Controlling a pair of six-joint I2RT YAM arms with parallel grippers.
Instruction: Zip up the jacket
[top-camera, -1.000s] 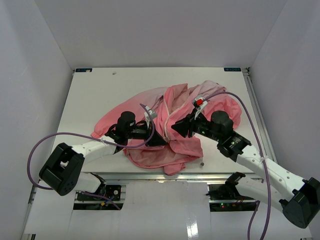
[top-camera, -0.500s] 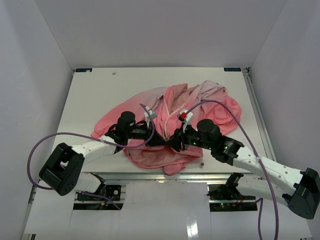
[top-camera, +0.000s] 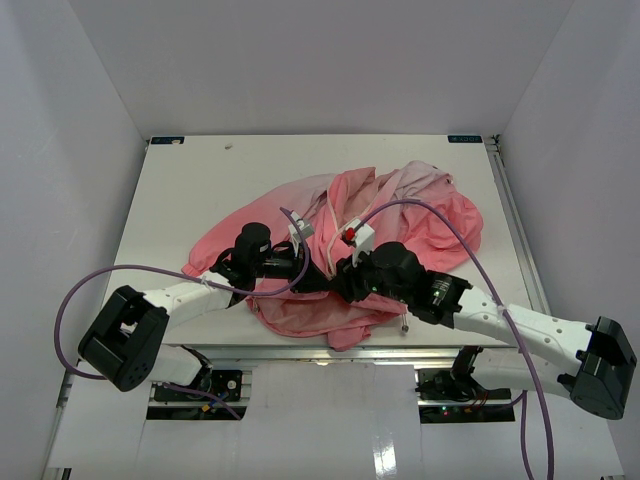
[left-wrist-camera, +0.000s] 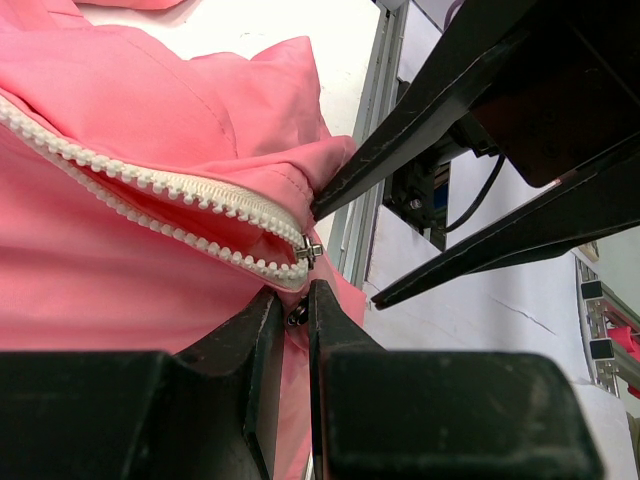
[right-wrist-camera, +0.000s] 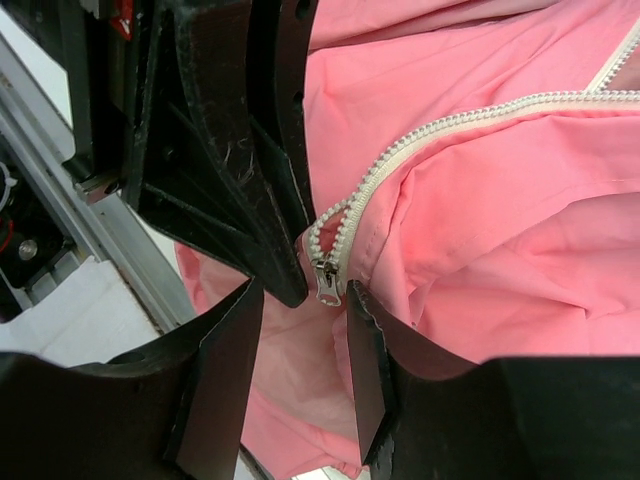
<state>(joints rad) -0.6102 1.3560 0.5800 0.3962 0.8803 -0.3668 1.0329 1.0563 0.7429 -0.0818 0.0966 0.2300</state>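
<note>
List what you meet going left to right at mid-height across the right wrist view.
Grey metal table rail → black left gripper, pinching fabric → small silver zipper slider → white zipper teeth → salmon-pink thin-fabric jacket.

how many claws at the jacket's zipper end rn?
2. Left claw pinches the jacket at the zipper's bottom end; right claw sits open astride the slider.

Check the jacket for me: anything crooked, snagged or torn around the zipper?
No tear or snag shows. The jacket lies bunched rather than flat, so the zipper teeth run in a curve and gape open just past the slider.
</note>
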